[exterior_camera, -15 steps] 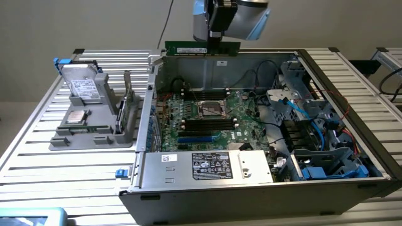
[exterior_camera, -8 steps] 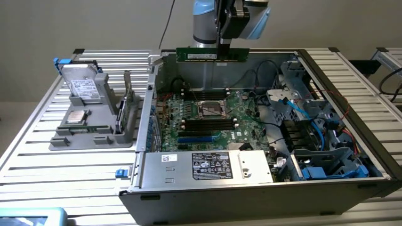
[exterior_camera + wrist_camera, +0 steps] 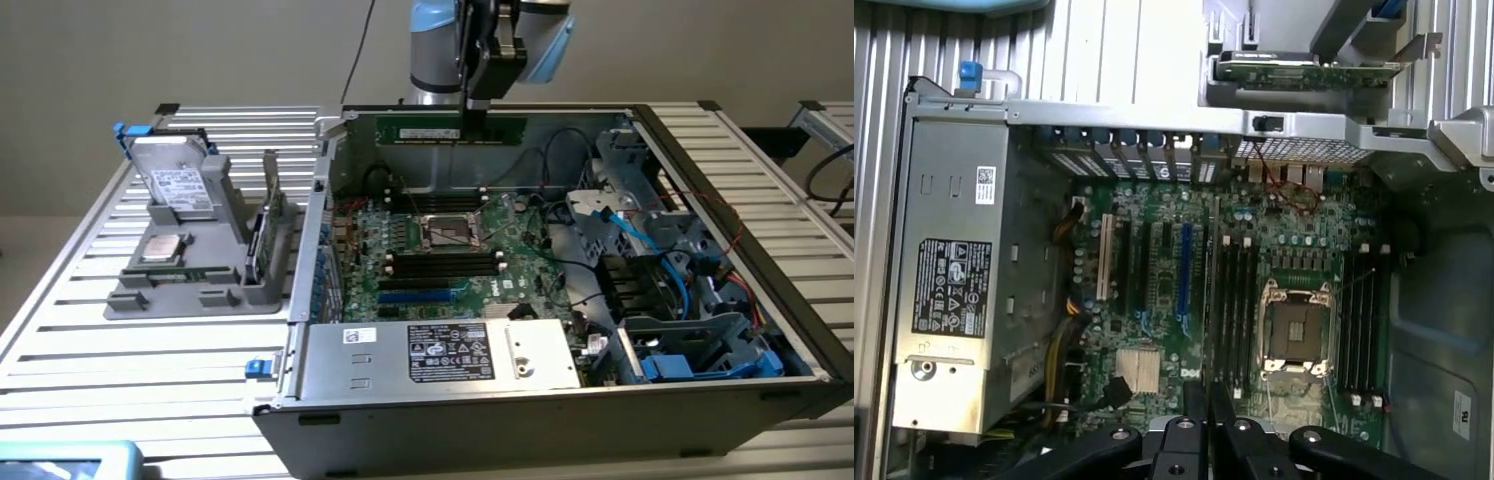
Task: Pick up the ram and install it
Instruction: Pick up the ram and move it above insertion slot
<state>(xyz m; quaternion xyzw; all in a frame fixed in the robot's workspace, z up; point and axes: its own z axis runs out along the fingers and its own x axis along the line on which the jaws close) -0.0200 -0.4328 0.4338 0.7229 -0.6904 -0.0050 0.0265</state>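
The jaws grip the ram [image 3: 420,131] by its top edge. It hangs level above the open computer case [image 3: 534,432] on the desk [image 3: 160,350].

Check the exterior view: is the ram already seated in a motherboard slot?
No; the ram hangs gripped in the claw, raised clear of the motherboard.

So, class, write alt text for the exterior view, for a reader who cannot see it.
A robot gripper holds the ram, a long green stick, level above the motherboard of an open computer case. On the exterior view's left, a grey tray holds a hard drive and a processor chip.
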